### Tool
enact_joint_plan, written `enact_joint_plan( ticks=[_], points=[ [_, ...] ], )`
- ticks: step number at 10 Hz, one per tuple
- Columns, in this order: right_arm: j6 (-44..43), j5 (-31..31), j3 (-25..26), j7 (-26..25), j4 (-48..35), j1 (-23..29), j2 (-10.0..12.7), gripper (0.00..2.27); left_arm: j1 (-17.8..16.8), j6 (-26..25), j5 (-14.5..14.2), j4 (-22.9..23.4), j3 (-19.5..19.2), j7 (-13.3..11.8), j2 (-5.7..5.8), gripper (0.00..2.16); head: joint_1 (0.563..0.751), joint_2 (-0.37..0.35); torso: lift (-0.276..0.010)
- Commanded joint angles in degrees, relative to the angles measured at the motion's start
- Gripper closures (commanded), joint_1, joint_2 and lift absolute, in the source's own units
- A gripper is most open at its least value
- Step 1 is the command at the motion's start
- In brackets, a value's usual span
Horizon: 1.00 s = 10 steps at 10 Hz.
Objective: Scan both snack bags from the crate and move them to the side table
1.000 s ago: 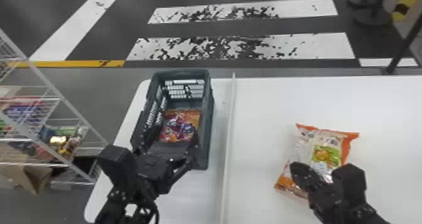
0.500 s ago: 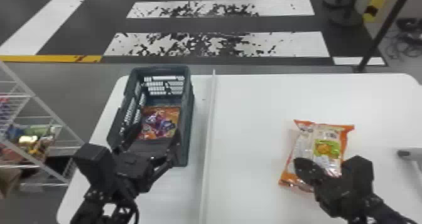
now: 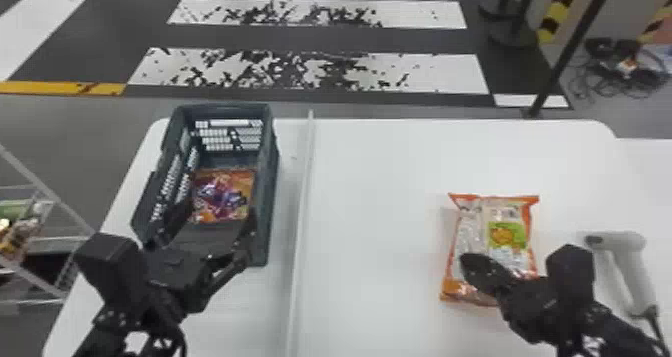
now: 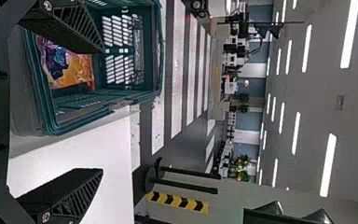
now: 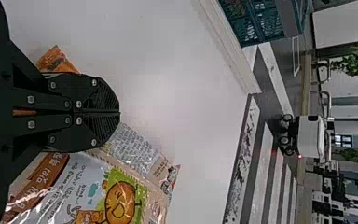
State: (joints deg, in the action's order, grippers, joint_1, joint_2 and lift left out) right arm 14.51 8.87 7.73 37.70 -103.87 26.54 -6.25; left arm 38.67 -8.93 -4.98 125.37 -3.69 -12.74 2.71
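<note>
Crate [image 3: 274, 181]: on the left part of the white surface [image 3: 380, 191], with holes in the walls; green-blue in the left wrist view.
Snack bag in crate [image 3: 222, 193]: lying flat on the bottom, orange with purple shapes.
Left claw [image 3: 212, 223]: at the near end of the crate, close to the bag inside. Spread wide in the left wrist view [image 4: 102, 110], with nothing between the fingers [image 4: 70, 28].
Long white strip [image 3: 300, 221]: between the crate and the bag on the right, running near to far.
Snack bag on the right [image 3: 507, 231]: flat on the surface, with orange ends in the head view. Up close in the right wrist view, a round cartoon face on a green patch.
Right claw [image 3: 465, 268]: over the near part of that bag. Pressed together in the right wrist view [image 5: 120, 113]; touching the bag or not, cannot tell.
Scanner [image 3: 627, 266]: on the surface, just right of the bag in the head view, with a dark cord at the near end.
Wire shelf [image 3: 45, 196]: left of the surface in the head view, with small packs on it.
</note>
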Motion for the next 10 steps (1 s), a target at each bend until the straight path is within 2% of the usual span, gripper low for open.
enact_joint_plan(
  ticks=[1,4,7,10],
  points=[
    [-0.5,0.3,1.2,1.8,0.0,-0.1,-0.7,2.13,0.0,0.0,0.0,-0.1,0.0,0.0,0.01,0.09,0.695,-0.005,-0.075],
    [-0.7,1.2,3.0,4.7,0.0,-0.4,-1.6,2.13,-0.2,0.2,-0.4,-0.7,0.0,-0.2,0.01,0.09,0.695,-0.027,-0.075],
    [-0.5,1.7,3.4,5.4,-0.7,0.0,-1.4,2.13,-0.3,0.3,-0.5,-1.4,0.0,-0.3,0.01,0.09,0.695,-0.045,-0.075],
    [0.0,-2.7,3.9,5.8,-5.8,1.0,-0.7,2.13,-0.3,0.3,-0.5,-1.3,0.0,-0.3,0.01,0.09,0.695,-0.037,-0.075]
  ],
)
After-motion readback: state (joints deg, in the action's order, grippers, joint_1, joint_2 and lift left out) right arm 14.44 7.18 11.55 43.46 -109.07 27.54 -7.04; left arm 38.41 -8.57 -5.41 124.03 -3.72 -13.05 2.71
